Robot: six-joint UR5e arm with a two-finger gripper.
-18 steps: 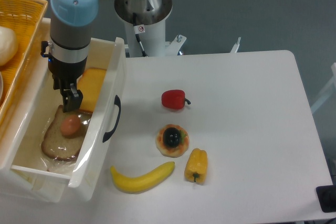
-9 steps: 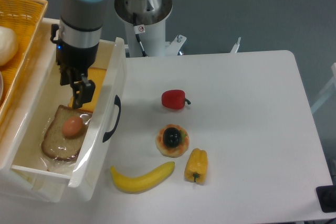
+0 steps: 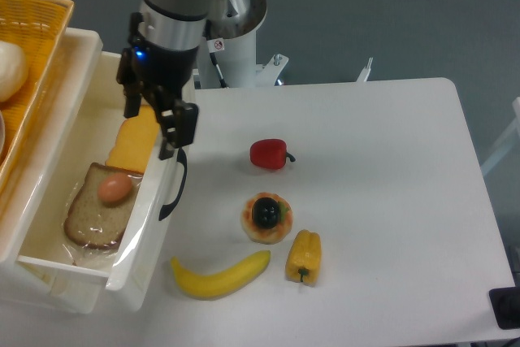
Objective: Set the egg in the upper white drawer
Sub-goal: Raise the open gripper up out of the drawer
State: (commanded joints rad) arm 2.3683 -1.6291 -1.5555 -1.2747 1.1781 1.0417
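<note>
The small, smooth orange-brown egg (image 3: 115, 188) is seen lying inside the large white rectangular plastic drawer (image 3: 49, 180), resting on top of a brown-crusted slice of bread (image 3: 91, 219) near the drawer's front end. Just behind the bread, a flat yellow-orange slab that looks like cheese (image 3: 134, 142) is laid on the drawer floor. The drawer is pulled out, and a curved black handle (image 3: 173, 184) is fixed to its front panel.

The black two-finger gripper (image 3: 151, 124) is held above the drawer's right wall, up and to the right of the egg and clear of it. Its fingers are spread apart, and nothing is held between them.

To the left of the drawer, a yellow woven basket (image 3: 32, 54) is partly visible, with a pale whitish round object (image 3: 11, 71) in it.

On the white table (image 3: 390, 160), to the right of the drawer, a small red pepper (image 3: 269, 153) is placed; below it a round tart-like piece with a dark centre (image 3: 266, 217) is seen. Nearer the front edge, a yellow banana (image 3: 221, 275) and a yellow pepper (image 3: 304, 256) are laid just beside each other.
</note>
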